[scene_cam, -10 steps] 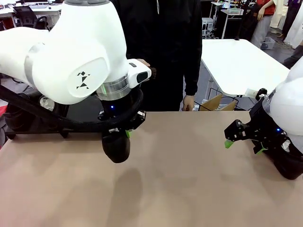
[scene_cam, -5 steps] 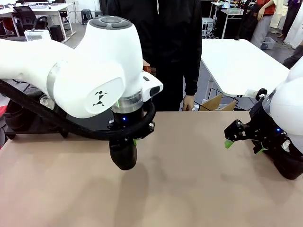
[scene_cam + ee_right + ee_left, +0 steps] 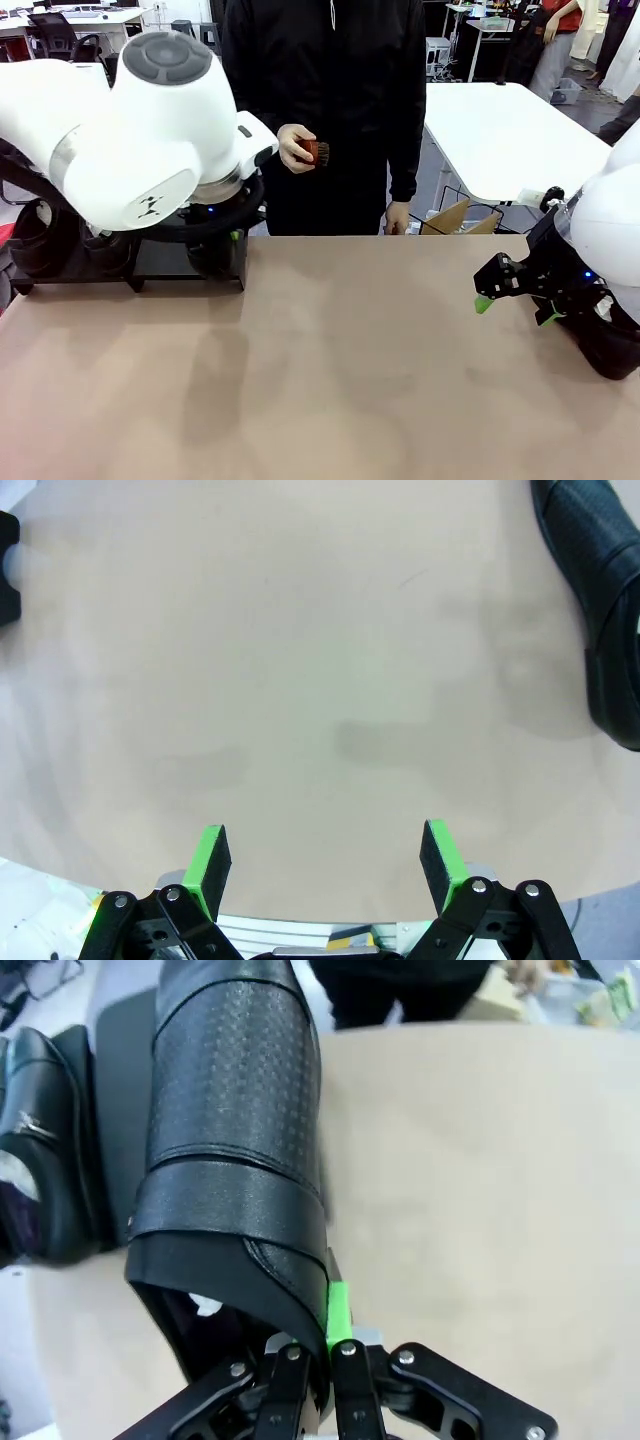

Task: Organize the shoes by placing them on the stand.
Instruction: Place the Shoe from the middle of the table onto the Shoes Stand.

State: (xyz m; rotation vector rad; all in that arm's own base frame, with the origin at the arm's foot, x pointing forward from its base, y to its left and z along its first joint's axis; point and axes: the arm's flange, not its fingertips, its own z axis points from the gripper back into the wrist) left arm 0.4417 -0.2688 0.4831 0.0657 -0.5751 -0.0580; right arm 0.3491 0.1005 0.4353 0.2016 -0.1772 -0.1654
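- Glossy black leather shoe is clamped at its heel rim between the fingers of the left gripper; one green pad presses the outside of the collar, and the toe points away over the desk edge.
- In the front view the left gripper hangs at the far left of the tan desk, right at the black stand, where other shoes already sit.
- The left wrist view shows another shoe on the stand just beside the held one, on its left.
- The right gripper has its fingers wide apart and holds nothing; it hovers over bare desk at the near right.
- A further black shoe lies on the desk near the right gripper, at the right edge of its wrist view.
- A person in black stands at the far side, one hand holding a small reddish-brown brush.
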